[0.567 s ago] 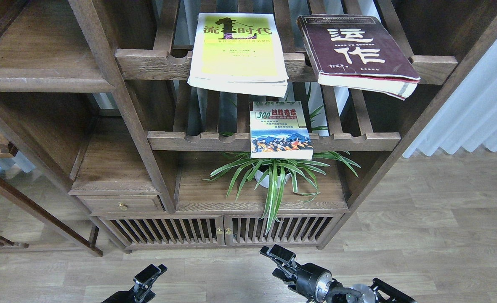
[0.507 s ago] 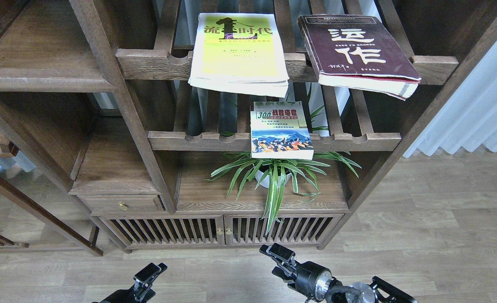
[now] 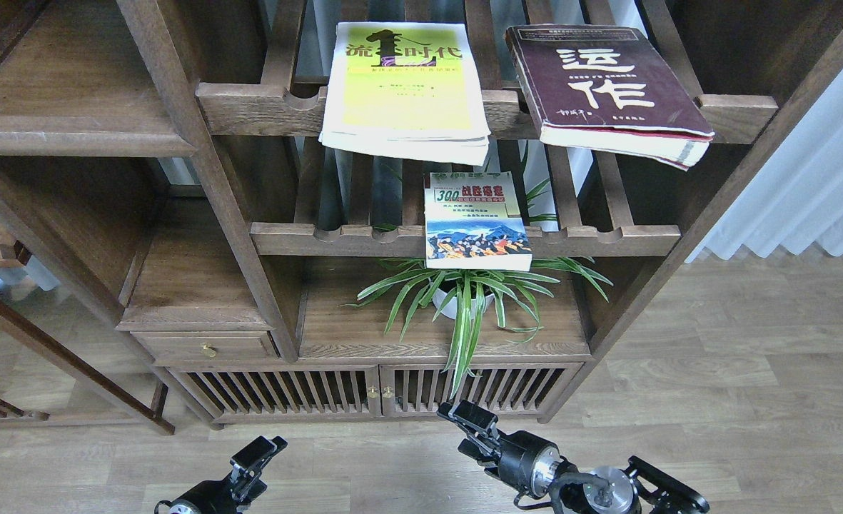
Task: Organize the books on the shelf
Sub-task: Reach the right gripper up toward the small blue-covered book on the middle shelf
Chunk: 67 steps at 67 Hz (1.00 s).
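Left gripper (image 3: 258, 452) and right gripper (image 3: 472, 421) hang low, empty; can't tell how their jaws stand. Yellow-green book (image 3: 405, 89), "300" book (image 3: 475, 221), maroon book (image 3: 602, 89) overhang slatted racks; a clumsy nudge probably tips one off.

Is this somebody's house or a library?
Probably a home or study room, though I can't be sure: a dark wooden bookcase with only three books, a potted plant on it, a wood floor, and a white curtain.
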Available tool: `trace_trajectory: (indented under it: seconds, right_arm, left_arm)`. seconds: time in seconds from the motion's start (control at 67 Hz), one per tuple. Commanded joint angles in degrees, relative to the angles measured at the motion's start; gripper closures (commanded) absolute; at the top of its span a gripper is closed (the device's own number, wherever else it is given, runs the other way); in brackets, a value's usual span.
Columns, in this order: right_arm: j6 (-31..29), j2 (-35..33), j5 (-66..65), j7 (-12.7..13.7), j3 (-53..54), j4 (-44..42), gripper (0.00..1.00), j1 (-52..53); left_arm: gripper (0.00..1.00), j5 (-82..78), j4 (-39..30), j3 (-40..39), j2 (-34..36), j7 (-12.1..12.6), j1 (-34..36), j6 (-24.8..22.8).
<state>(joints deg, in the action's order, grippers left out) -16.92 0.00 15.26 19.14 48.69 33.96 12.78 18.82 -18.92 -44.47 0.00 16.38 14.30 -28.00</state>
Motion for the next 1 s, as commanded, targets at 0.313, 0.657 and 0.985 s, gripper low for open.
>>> trace_trajectory:
  seconds: [0.313, 0.657, 0.985]
  right_arm:
    - [-11.08, 0.0, 0.12, 0.02, 7.72, 4.53, 0.0, 5.5]
    - [-9.45, 0.0, 0.21, 0.02, 15.73, 17.28, 0.0, -0.74]
    - [-3.39, 0.0, -0.06, 0.02, 16.78, 17.81, 0.01, 2.16]
  left_arm:
    - [0.0, 0.34, 0.2, -0.79, 0.0, -0.82, 0.38, 0.0]
    - [0.0, 0.25, 0.82, -0.7, 0.0, -0.82, -0.85, 0.0]
    - [0.0, 0.34, 0.73, -0.7, 0.0, -0.82, -1.46, 0.0]
